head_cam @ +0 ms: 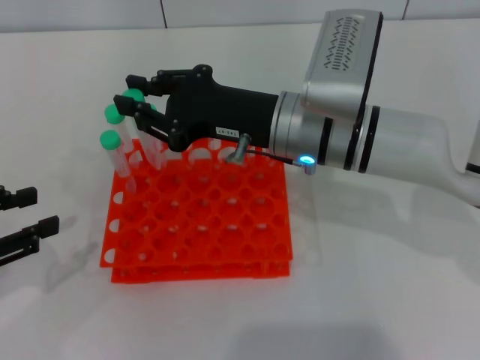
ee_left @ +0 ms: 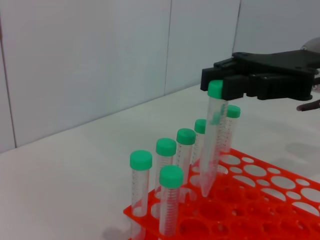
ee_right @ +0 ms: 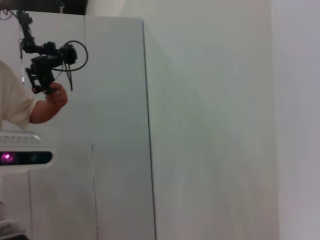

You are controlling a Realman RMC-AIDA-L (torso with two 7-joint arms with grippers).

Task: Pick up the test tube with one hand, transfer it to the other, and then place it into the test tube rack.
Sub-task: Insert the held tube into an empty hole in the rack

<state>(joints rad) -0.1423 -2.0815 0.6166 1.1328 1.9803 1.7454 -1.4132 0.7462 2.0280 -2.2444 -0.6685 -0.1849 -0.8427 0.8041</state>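
Observation:
The orange-red test tube rack [head_cam: 202, 225] stands on the white table. My right gripper [head_cam: 126, 90], blue-lit, reaches over the rack's back left corner and is shut on the green cap of the test tube [head_cam: 136, 96]. In the left wrist view the right gripper [ee_left: 216, 82] holds the tube [ee_left: 214, 140] nearly upright, its tip just above a hole of the rack [ee_left: 280, 200]. My left gripper [head_cam: 22, 217] is open and empty at the table's left edge, apart from the rack.
Several other green-capped tubes [ee_left: 166, 165] stand in a row along the rack's back edge, right beside the held tube; two of their caps [head_cam: 112, 114] show in the head view. The right wrist view shows a wall and a person's hand [ee_right: 52, 97].

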